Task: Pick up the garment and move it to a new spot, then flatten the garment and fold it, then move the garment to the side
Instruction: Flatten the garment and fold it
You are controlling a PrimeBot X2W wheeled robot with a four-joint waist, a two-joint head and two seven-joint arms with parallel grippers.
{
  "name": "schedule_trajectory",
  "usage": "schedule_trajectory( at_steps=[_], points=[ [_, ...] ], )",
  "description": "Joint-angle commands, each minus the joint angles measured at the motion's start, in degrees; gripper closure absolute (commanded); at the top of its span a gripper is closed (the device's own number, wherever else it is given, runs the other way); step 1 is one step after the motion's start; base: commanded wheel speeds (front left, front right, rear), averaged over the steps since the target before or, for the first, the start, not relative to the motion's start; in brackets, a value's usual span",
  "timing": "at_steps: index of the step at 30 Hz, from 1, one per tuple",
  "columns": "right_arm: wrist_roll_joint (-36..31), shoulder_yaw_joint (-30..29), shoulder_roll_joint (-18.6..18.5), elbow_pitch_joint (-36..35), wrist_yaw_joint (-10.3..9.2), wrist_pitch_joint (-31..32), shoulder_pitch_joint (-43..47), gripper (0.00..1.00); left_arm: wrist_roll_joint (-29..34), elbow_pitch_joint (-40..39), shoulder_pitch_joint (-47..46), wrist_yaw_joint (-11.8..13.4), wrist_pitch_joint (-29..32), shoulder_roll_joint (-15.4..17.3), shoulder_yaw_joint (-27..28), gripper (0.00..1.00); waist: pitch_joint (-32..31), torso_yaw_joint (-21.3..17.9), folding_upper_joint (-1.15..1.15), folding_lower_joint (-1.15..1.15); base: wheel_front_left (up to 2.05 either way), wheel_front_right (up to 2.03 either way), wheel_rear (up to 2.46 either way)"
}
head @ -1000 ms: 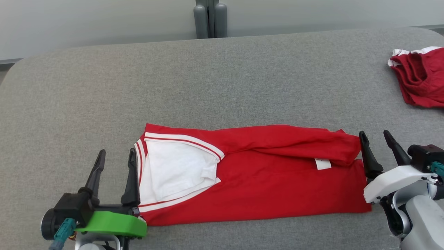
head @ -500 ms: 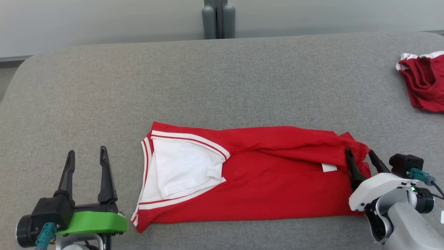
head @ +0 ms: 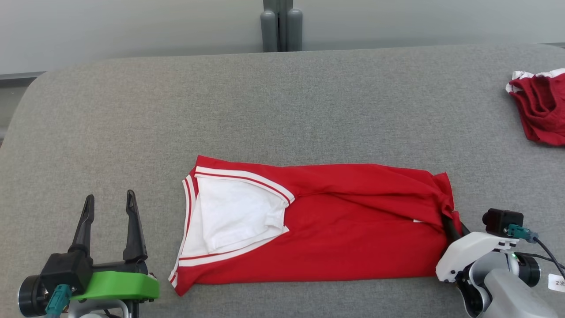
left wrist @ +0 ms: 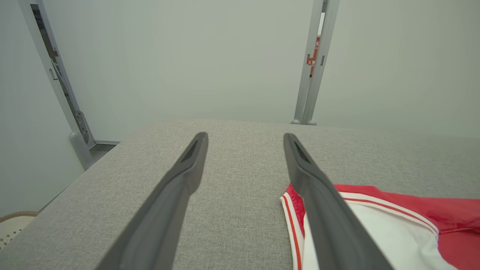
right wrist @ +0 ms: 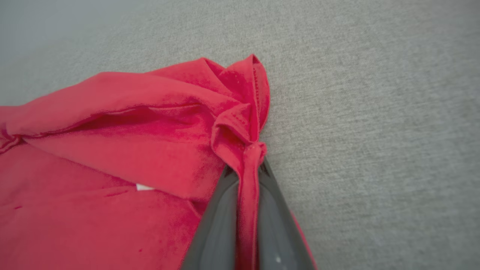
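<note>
Right wrist view: the right end effector (right wrist: 246, 167), its two dark fingers pressed together, pinches a bunched fold at the hem corner of the red garment (right wrist: 131, 150), the cloth gathered into a narrow ridge between the fingers. In the head view, that end effector reaches in low from the lower right, its white wrist housing just beside the garment's right end. The left end effector (head: 110, 195) sits at the lower left, fingers spread wide and pointing away from the robot, holding nothing, near the garment's white-trimmed neck opening but apart from it.

The garment lies folded into a long band across the near middle of the grey surface (head: 282, 101), neckline to the robot's left, hem to its right. Its near long edge runs fairly straight; the far flap is wrinkled. Bare grey cloth lies open from the garment to the surface's far edge, and on either side of it.

A second red garment (head: 540, 110), crumpled and white-trimmed, lies well apart at the far right. The count: two end effectors, two garments. A grey upright frame (head: 281, 26) stands behind the surface.
</note>
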Motion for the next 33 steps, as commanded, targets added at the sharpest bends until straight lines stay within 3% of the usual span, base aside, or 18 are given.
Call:
schedule_trajectory(
  at_steps=[1, 11, 16, 25, 33],
  points=[
    [0.48, -0.03, -1.08, 0.05, -0.12, 0.18, -0.19, 1.0, 0.71, 0.12, 0.81, -0.35, -0.13, -0.03, 0.28, 0.0, -0.24, -0.31, 0.0, 0.0, 0.0, 0.0, 0.0],
    [-0.62, -7.79, -9.95, -2.47, -0.11, 0.1, 0.79, 1.0, 0.91, 0.49, 1.61, -0.52, -0.13, -0.03, 0.68, 0.0, -1.8, -1.7, 0.0, 0.0, 0.0, 0.0, 0.0],
    [-2.19, -11.16, -12.15, -4.5, -0.11, 0.09, 1.33, 1.0, 0.37, 0.37, 1.94, -0.25, -0.13, -0.04, 0.78, 0.0, -2.29, -2.2, 0.0, 0.0, 0.0, 0.0, 0.0],
    [-5.56, -9.7, -8.41, -13.4, -0.09, 0.09, 2.55, 1.0, -0.44, 0.65, 2.61, 0.15, -0.13, -0.01, 0.27, 0.0, -2.83, -2.87, 0.0, 0.0, 0.0, 0.0, 0.0],
    [-6.51, -2.47, -2.5, -21.59, -0.08, 0.09, 4.84, 1.0, -0.73, 0.93, 2.85, 0.59, -0.13, -0.01, -0.22, 0.0, -3.24, -2.33, 0.0, 0.0, 0.0, 0.0, 0.0]
  ],
)
